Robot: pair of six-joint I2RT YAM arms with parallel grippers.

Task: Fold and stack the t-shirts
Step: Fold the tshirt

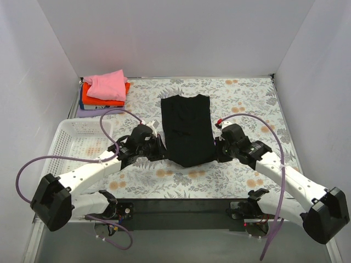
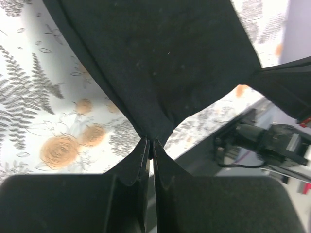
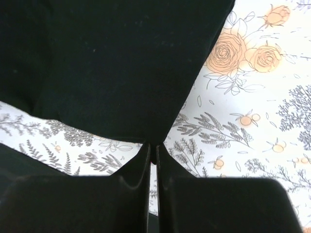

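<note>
Already a pink shirt [image 1: 107, 84] and orange shirt [image 1: 103, 99] lie stacked far left; the black shirt [image 1: 186, 129] looks half-folded, with the left gripper [image 2: 150, 143] and right gripper [image 3: 153, 145] clamped on its near corners.

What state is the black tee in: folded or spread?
Partly folded: the black tee is a narrow strip, no sleeves showing, near corners pinched in jaws of left gripper and right gripper.
</note>
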